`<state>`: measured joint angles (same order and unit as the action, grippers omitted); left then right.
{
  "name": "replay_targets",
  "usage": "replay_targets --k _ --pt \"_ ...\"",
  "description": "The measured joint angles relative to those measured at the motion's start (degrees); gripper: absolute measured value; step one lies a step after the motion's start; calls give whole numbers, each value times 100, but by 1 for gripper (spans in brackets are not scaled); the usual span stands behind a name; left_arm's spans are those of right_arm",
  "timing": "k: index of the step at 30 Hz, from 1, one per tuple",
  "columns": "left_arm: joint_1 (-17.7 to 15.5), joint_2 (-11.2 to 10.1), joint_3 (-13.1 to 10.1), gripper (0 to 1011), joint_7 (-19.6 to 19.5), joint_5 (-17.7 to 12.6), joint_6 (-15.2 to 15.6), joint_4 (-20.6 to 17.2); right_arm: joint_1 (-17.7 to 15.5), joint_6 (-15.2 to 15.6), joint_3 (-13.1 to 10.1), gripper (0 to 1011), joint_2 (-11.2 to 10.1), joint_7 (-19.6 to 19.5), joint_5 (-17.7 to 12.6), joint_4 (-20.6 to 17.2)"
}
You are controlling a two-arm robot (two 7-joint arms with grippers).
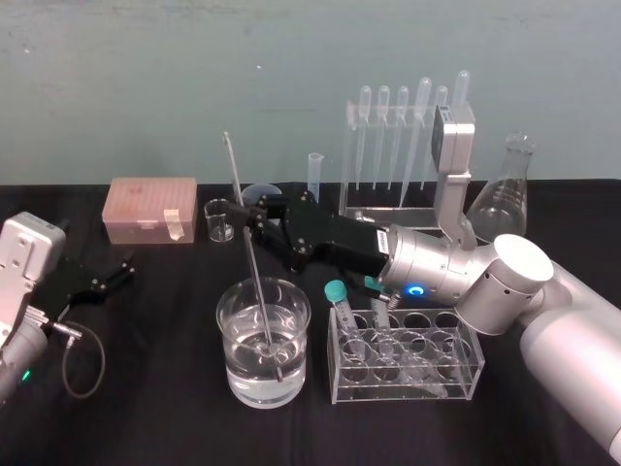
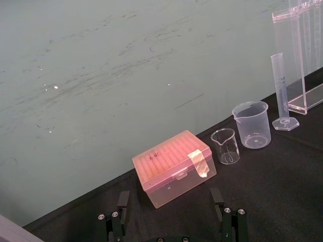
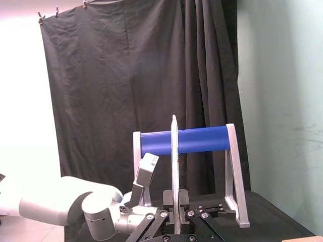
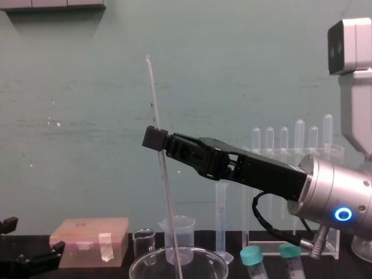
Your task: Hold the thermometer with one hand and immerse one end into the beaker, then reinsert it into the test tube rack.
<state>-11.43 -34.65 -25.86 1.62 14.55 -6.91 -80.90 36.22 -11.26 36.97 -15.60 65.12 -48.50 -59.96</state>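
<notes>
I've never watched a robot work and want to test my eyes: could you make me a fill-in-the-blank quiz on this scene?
The right pincer is shut on the long thin ____.
Its lower end dips into the wide glass ____.
The idle left pincer is ____, holding nothing.
Missing words: thermometer; beaker; open.

I see smooth glossy glass on the thermometer (image 1: 234, 173), matt black plastic on my right claw (image 1: 251, 219), shiny clear glass beaker (image 1: 291, 374) below it, matt black cloth (image 1: 146, 408) underneath
</notes>
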Motion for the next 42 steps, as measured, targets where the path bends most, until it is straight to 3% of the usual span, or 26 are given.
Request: replay_targets --k 16,22,29,31,38,42 --pt "0 0 0 1008 0 0 0 0 -26 24 -4 56 -22 1 -9 -64" --pt "0 0 0 1008 0 0 0 0 46 162 -114 56 -95 -58 -153 -337" --pt "0 0 0 1008 0 0 0 0 222 426 -351 56 -312 -223 -483 -1020" --pt "0 0 0 1008 0 0 0 0 321 518 -511 56 -408 -354 -669 -1298" --pt "0 0 0 1008 0 0 0 0 491 497 -894 56 -687 -683 -899 -1696" --pt "0 0 0 1008 0 0 0 0 464 452 -1075 56 -982 -971 -898 -1842"
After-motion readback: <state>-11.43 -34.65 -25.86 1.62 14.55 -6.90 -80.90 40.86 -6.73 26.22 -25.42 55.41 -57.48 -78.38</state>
